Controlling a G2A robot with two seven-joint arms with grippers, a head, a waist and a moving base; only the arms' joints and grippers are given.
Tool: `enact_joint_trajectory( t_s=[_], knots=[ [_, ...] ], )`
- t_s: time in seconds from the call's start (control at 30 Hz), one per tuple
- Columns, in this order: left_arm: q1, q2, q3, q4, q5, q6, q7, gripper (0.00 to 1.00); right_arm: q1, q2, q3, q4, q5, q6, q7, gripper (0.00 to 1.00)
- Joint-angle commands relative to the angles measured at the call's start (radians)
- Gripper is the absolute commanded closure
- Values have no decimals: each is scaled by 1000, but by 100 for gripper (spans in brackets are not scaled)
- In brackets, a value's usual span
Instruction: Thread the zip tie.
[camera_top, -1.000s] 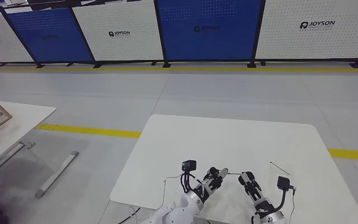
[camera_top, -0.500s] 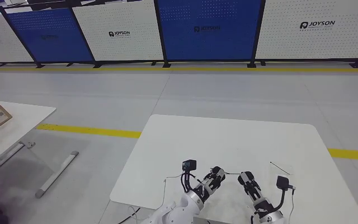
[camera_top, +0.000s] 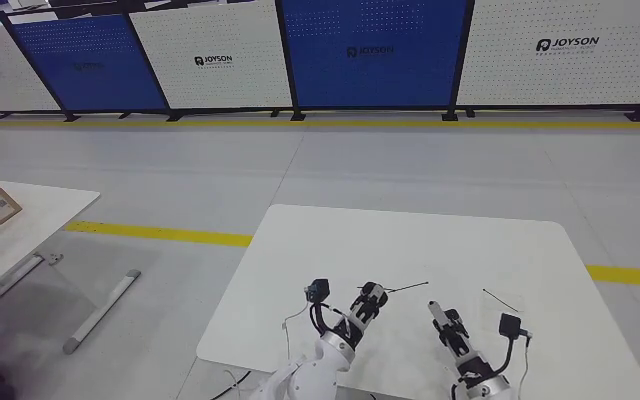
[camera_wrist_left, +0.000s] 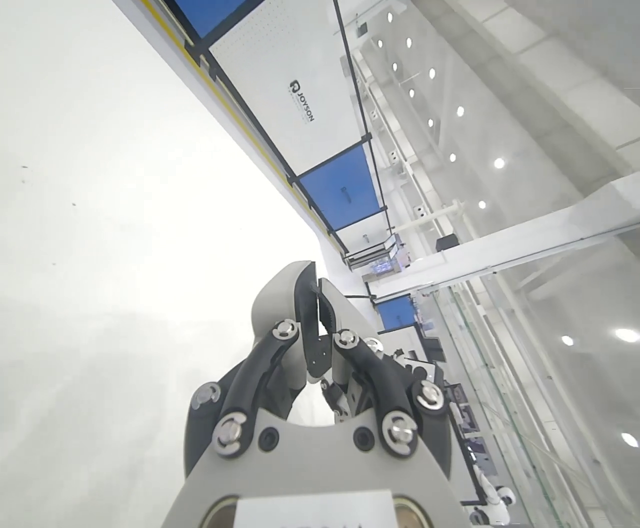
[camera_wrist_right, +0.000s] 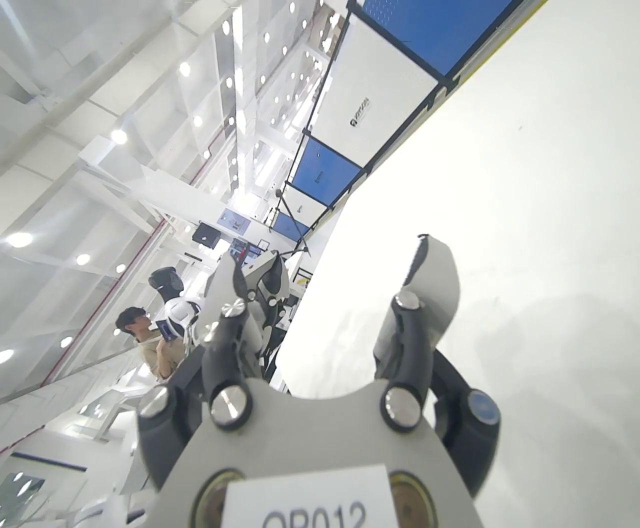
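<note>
My left gripper is shut on one end of a thin black zip tie above the near part of the white table. The tie's free length sticks out to the right, toward the right arm. My right gripper stands open a short way to the right, with nothing between its fingers and clear of the tie. In the right wrist view the left gripper appears farther off, with the zip tie sticking up from it.
A second black zip tie lies loose on the table to the right of the right gripper. The table's near edge is close behind both arms. A second white table stands off to the far left.
The left gripper has moved left and away from the right one, carrying the zip tie with it. The tie end that reached the right gripper now hangs free.
</note>
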Motion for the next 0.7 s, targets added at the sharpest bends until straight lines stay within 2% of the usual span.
enact_joint_trajectory(
  t_s=[0.0,0.23,0.3,0.37,0.53,0.6,0.67],
  knots=[
    [0,0,0,0,4,0,0,100,0,0,-1,0,7,0,1,0],
    [0,0,0,-1,-3,0,1,100,1,0,0,2,1,3,3,0],
    [10,-7,-13,-16,-136,-5,2,100,14,4,-1,0,-111,10,14,0],
    [8,-11,-37,-22,-223,-11,10,100,16,7,-7,-2,-211,-3,0,0],
    [16,-16,-60,-39,-294,-33,50,100,28,16,-6,-5,-463,-25,-17,0],
    [19,-18,-64,-44,-328,-42,38,100,28,14,-9,-2,-490,-15,-66,0],
    [19,-18,-64,-44,-328,-42,38,100,28,14,-9,-2,-490,-15,-66,0]
  ],
)
